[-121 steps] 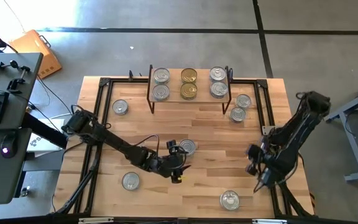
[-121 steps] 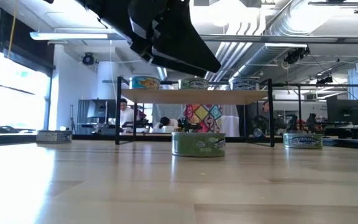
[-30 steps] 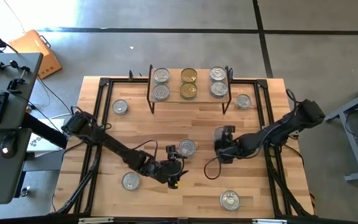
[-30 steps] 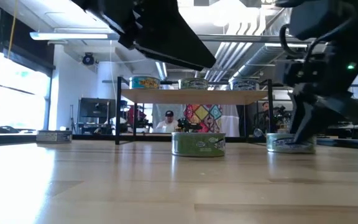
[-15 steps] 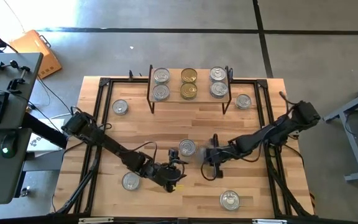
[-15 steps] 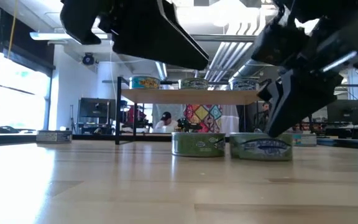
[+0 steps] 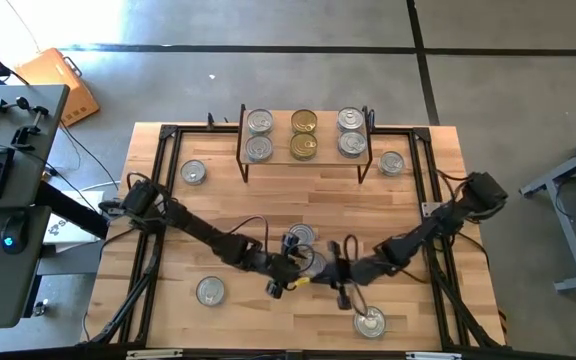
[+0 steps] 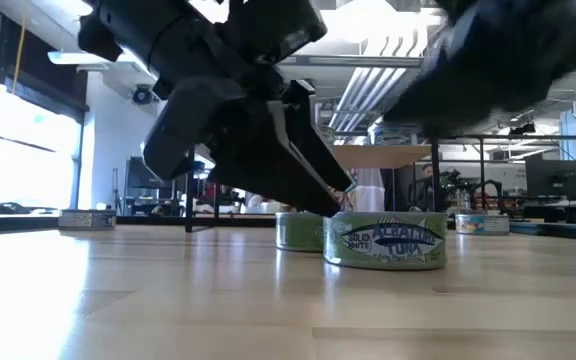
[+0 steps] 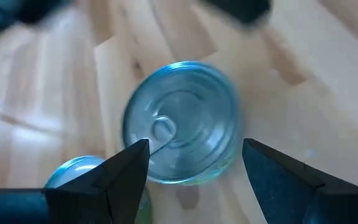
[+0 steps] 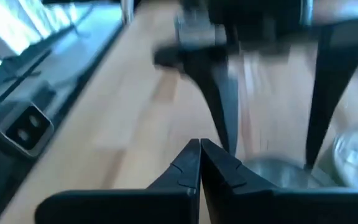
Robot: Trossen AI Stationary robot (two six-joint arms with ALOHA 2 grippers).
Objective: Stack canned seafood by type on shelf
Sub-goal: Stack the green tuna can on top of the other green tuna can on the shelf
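A silver-lidded tuna tin [image 9: 180,121] stands on its base on the table's middle, in front of a green-labelled tin [image 8: 303,230]; it also shows in the low view [image 8: 385,243] and the high view [image 7: 313,260]. My left gripper [image 7: 301,268] is open above it, one finger on either side of the lid [image 9: 188,158]. My right gripper [image 7: 336,270] is shut [image 10: 199,152], just to the tin's right. The shelf [image 7: 278,135] at the far edge carries several tins in three columns; the middle ones are gold-lidded. My left gripper comes at the tuna tin from above and the table's left, its fingers [image 9: 126,165] beside the rim; whether they touch it I cannot tell. My right gripper's shut tips are higher than the tin, off to its right; they do not touch it.
Loose tins stand at the far left [image 7: 193,172], the far right by the shelf's leg [image 7: 391,162], the near left [image 7: 209,291] and the near right [image 7: 369,321]. Both arms meet at the table's middle. Black rails run along the table's edges.
My right gripper has gone toward the table's left and near edge, and the tuna tin has slid with it from the right half to the middle, beside the green-labelled tin. My left gripper has come down and a little right over that tin.
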